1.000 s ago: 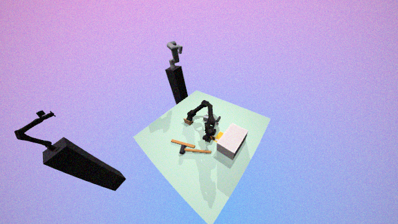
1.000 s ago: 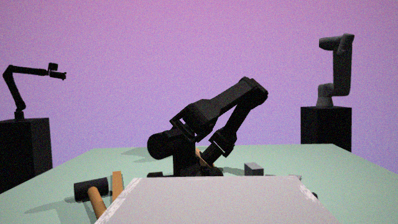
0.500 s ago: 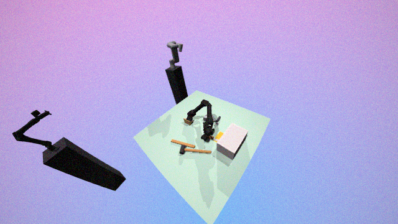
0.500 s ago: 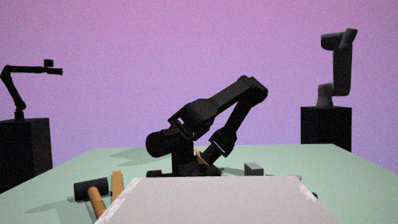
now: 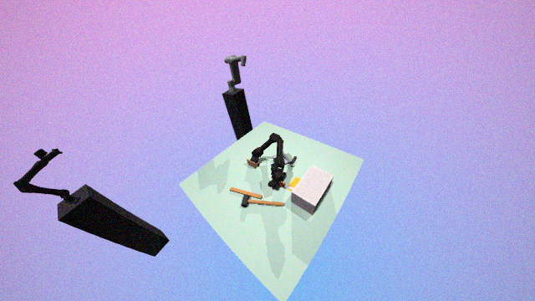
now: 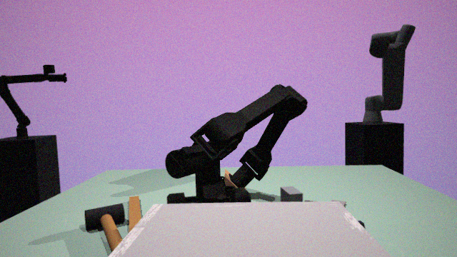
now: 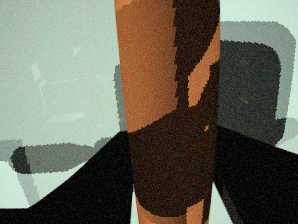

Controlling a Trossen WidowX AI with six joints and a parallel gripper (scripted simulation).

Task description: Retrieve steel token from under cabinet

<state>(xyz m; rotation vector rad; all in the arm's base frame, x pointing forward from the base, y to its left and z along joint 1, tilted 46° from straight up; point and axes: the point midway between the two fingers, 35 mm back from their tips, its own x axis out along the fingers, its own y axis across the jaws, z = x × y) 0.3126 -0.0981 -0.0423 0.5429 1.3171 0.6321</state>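
The cabinet [image 5: 313,184] [image 6: 243,232] is a pale box with shaded sides. The yellow marked area [image 5: 295,181] lies along its front, partly hidden. My gripper [image 5: 281,184] [image 7: 165,136] is shut on a round wooden handle [image 7: 150,65], low in front of the cabinet. In the top view a thin pale part runs from the handle towards the cabinet's front edge, over or beside the yellow area; its far end is unclear. In the exterior view the fingers are hidden behind the cabinet. The steel token is not visible in any view.
A mallet [image 5: 265,203] [image 6: 104,217] with a black head and a wooden stick [image 5: 246,192] [image 6: 134,212] lie to one side. A grey block [image 6: 291,193] is beyond the cabinet in the exterior view. A brown piece [image 5: 252,163] is at the arm's base. Two other arms stand off the table.
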